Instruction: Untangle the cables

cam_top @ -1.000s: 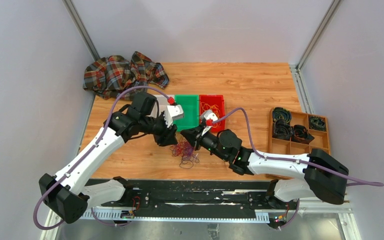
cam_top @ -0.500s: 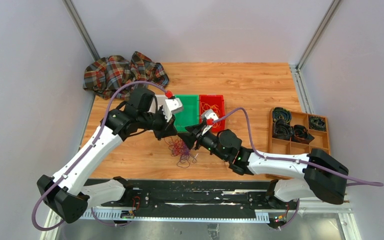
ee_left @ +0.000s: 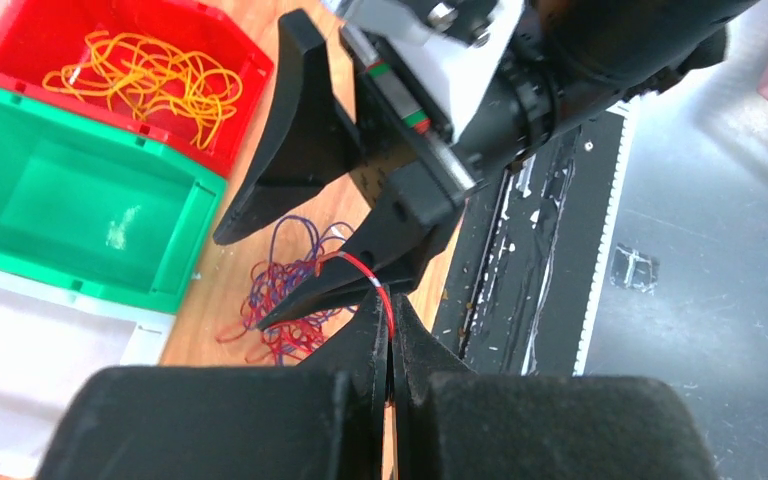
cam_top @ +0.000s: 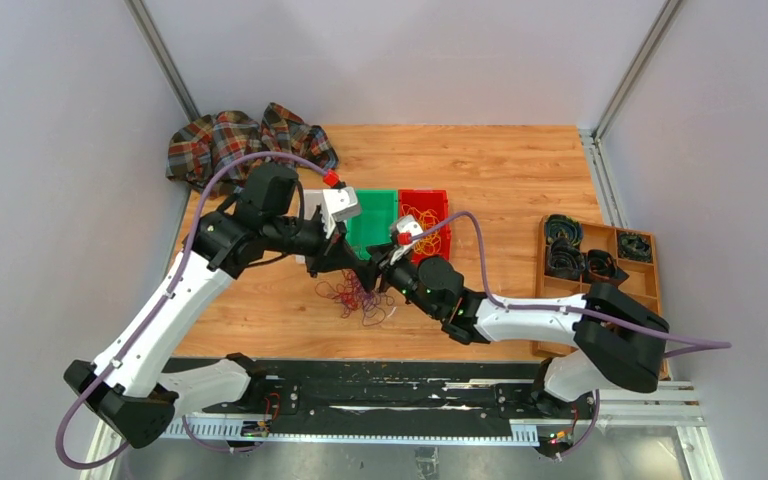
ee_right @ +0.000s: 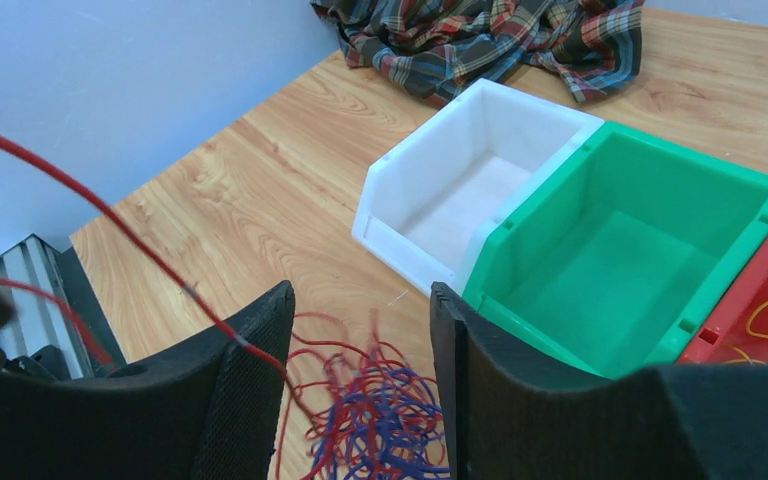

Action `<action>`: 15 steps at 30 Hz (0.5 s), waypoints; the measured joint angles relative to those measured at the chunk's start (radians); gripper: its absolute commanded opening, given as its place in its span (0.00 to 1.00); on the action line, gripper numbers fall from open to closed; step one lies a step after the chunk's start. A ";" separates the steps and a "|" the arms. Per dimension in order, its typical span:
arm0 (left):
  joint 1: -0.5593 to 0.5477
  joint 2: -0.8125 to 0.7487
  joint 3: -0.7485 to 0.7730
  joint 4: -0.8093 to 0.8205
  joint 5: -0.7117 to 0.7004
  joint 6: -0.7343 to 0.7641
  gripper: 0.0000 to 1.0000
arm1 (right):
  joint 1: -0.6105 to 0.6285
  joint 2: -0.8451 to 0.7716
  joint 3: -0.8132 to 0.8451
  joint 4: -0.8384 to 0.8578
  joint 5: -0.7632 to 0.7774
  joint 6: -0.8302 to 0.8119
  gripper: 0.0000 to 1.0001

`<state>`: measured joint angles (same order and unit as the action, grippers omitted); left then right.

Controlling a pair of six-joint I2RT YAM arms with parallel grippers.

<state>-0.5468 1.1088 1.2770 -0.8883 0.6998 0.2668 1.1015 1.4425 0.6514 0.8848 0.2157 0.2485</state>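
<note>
The left end effector (ee_left: 392, 328) has pinched shut on a red cable (ee_left: 384, 292); the right end effector (ee_right: 360, 300) has let go, jaws apart and empty. The tangle (ee_right: 380, 420) lies just below both, so that strand looks ready to draw out.

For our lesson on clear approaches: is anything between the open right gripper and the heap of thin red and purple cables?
Only a taut thin red cable, pinched in the shut left gripper, crosses a finger of the right gripper; the heap of red and purple cables lies below.
</note>
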 measured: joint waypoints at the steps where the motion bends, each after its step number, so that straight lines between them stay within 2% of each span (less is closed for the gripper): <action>1: 0.000 0.000 0.013 -0.006 0.006 0.006 0.01 | 0.000 0.005 0.003 0.005 0.005 -0.002 0.53; 15: 0.000 -0.053 0.145 -0.076 0.032 0.105 0.00 | 0.019 0.052 -0.057 0.056 0.100 -0.011 0.53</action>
<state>-0.5468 1.0557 1.4223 -0.9642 0.7322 0.3721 1.1210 1.4944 0.5945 0.9409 0.3153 0.2379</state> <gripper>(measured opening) 0.012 0.526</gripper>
